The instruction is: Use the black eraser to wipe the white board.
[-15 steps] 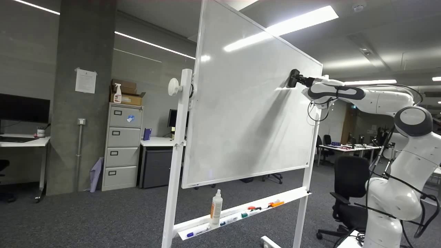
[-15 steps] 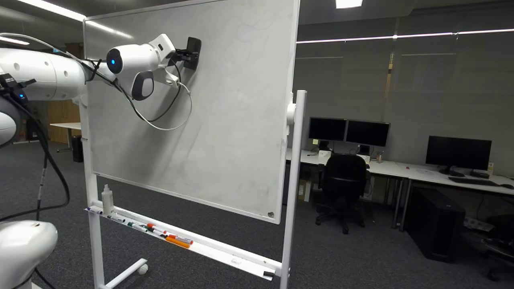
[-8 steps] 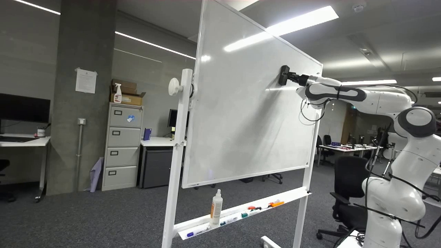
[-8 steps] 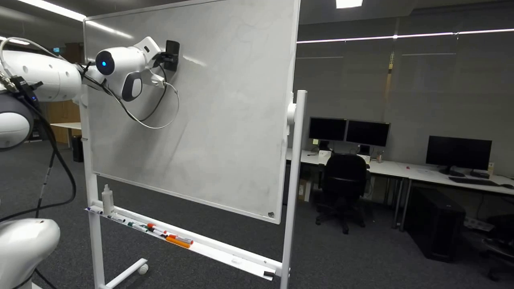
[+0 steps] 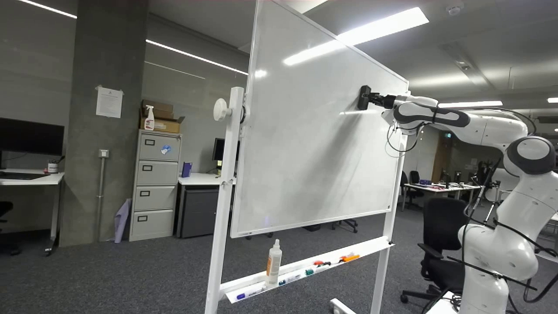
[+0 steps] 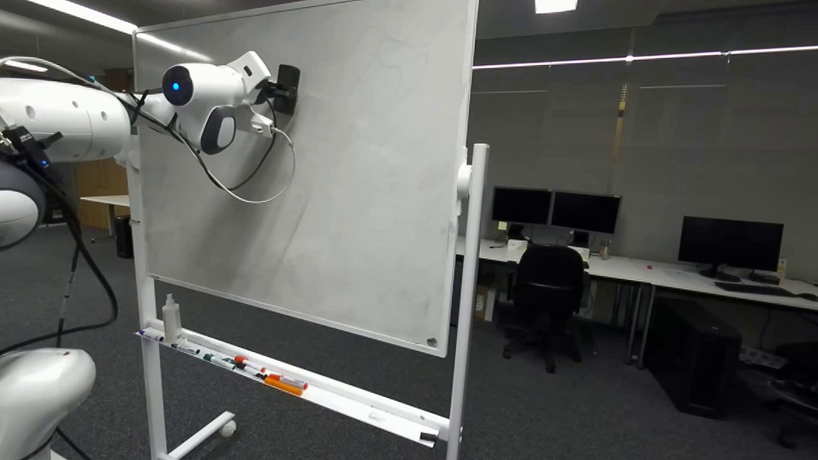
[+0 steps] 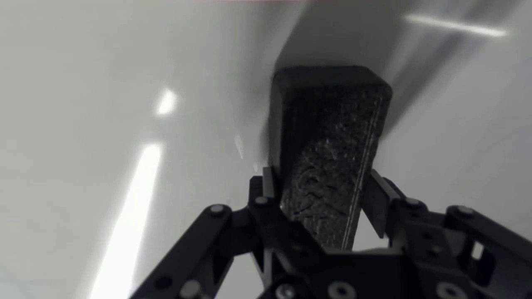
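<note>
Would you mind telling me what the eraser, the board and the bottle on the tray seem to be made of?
Eraser: perhaps plastic or foam, dull black, its rough face catching small glints.
Board: probably coated metal or laminate, glossy, showing bright reflections.
Bottle: likely plastic, from its milky, translucent look.

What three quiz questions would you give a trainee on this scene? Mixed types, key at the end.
1. True or false: the bottle on the tray stands upright.
2. Fill in, above or below: the tray runs ___ the board.
3. Where is the eraser? A, beside the bottle; B, in the gripper; C, behind the board.

Key:
1. True; both exterior views show it.
2. Below.
3. B; the wrist view shows it gripped.
</note>
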`<state>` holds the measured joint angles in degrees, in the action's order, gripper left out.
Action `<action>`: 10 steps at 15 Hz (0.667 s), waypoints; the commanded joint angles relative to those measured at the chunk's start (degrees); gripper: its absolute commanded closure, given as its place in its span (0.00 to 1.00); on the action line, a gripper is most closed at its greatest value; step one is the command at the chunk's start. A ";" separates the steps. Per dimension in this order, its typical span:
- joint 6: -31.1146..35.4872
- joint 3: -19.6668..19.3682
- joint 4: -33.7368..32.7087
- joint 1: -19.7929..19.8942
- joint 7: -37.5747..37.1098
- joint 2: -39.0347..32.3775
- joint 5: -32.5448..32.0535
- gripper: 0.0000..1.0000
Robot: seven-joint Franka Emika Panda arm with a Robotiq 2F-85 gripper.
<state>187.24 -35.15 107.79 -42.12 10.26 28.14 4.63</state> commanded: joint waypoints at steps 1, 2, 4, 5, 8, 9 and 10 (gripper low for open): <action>-6.87 -4.90 -4.21 0.33 0.15 0.76 0.66 0.70; -7.73 -6.32 -4.87 0.14 0.01 0.83 0.89 0.70; -8.95 -8.38 -5.59 -0.07 -0.41 0.83 1.09 0.70; -9.13 -8.84 -5.62 0.02 -0.64 0.73 1.01 0.70; -7.33 -7.79 -3.69 0.53 -1.40 0.39 0.70 0.70; -6.80 -6.86 -2.63 0.90 -1.55 0.46 0.40 0.70; -6.76 -5.23 -1.55 2.13 -0.59 0.34 1.72 0.70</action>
<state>179.90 -43.27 104.18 -41.87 9.63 29.61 4.87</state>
